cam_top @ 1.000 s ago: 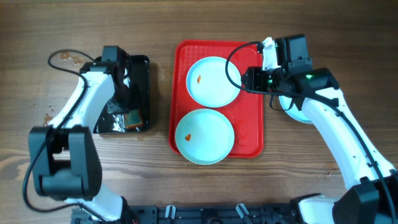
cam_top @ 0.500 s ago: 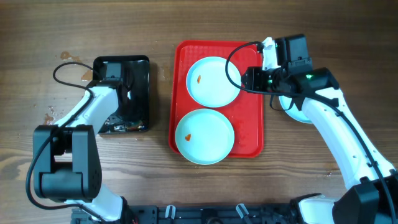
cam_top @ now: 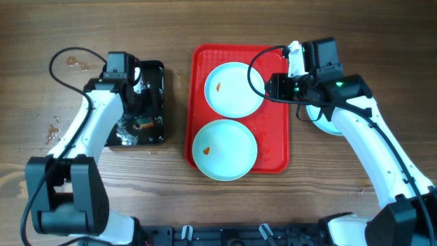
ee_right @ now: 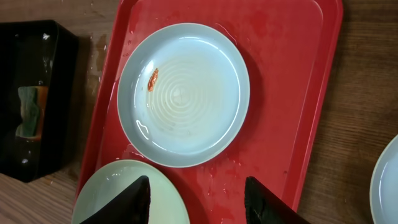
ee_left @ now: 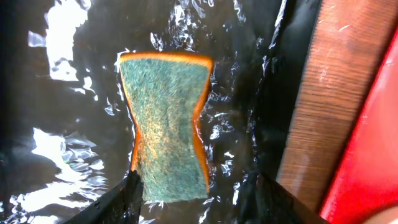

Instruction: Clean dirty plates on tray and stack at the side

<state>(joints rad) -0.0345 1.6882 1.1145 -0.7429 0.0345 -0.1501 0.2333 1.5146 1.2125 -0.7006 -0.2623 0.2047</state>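
The red tray lies mid-table with two pale blue plates on it. The far plate has an orange smear at its left; it also shows in the right wrist view. The near plate has a small orange spot. A third plate lies on the table right of the tray, partly under my right arm. My right gripper is open and empty above the tray's right side. My left gripper is open over the black tray, just short of a green-and-orange sponge.
The black tray stands left of the red tray and holds shiny wet film and the sponge. A strip of bare wood separates the two trays. Small stains mark the table at the far left.
My left arm has shifted over the black tray, and the sponge now shows just ahead of its open jaws. The right arm and the plates have not moved.
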